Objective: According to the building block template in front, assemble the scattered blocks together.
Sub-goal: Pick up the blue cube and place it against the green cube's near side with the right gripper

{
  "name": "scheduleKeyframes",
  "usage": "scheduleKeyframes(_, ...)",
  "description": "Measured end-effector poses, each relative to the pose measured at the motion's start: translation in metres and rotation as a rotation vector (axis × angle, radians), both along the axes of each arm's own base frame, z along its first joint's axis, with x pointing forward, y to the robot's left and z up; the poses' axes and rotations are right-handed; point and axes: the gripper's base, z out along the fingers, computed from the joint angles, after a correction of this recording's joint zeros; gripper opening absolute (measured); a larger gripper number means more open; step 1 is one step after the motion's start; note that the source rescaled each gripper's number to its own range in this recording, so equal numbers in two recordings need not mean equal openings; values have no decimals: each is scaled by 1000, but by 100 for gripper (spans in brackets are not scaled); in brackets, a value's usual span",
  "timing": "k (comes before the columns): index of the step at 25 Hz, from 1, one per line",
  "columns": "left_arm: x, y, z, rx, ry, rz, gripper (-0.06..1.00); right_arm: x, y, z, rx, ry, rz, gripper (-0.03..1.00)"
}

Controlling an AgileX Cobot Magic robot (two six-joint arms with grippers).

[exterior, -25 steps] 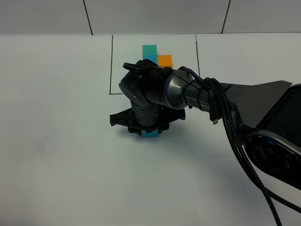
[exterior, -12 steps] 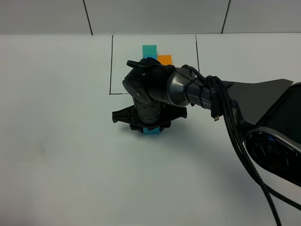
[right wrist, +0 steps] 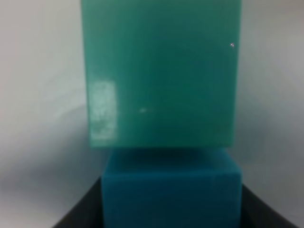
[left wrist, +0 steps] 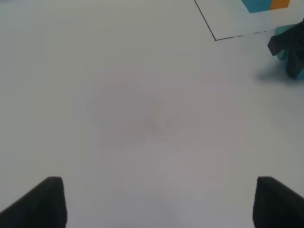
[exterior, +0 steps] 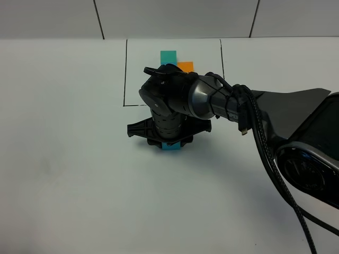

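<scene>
The building block template sits at the far middle inside a thin black frame (exterior: 125, 74). Its teal-green cube (exterior: 168, 55) and orange cube (exterior: 185, 66) show, while the arm covers its blue one. My right gripper (exterior: 169, 143) reaches across the middle, points down and is shut on the scattered blue block (exterior: 170, 147). In the right wrist view the blue block (right wrist: 171, 190) lies between the fingers and touches the scattered teal-green block (right wrist: 161, 71) just beyond it. The scattered orange block is hidden. My left gripper (left wrist: 154, 204) hangs open over bare table.
The white table (exterior: 63, 159) spreads out to the left and front. The right arm's cables (exterior: 265, 153) and base (exterior: 312, 159) fill the right side. In the left wrist view the frame's corner (left wrist: 214, 40) and the right gripper (left wrist: 287, 45) are far off.
My right gripper has shifted slightly toward the template, carrying the blue block with it. The left gripper has not moved.
</scene>
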Motion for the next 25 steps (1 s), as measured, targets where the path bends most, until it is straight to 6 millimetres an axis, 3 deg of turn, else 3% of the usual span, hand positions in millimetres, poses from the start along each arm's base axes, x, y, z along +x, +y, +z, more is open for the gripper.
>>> scheduleKeyframes(25, 0, 0, 0, 0, 0, 0, 79, 2, 1, 0, 16, -10, 15, 1)
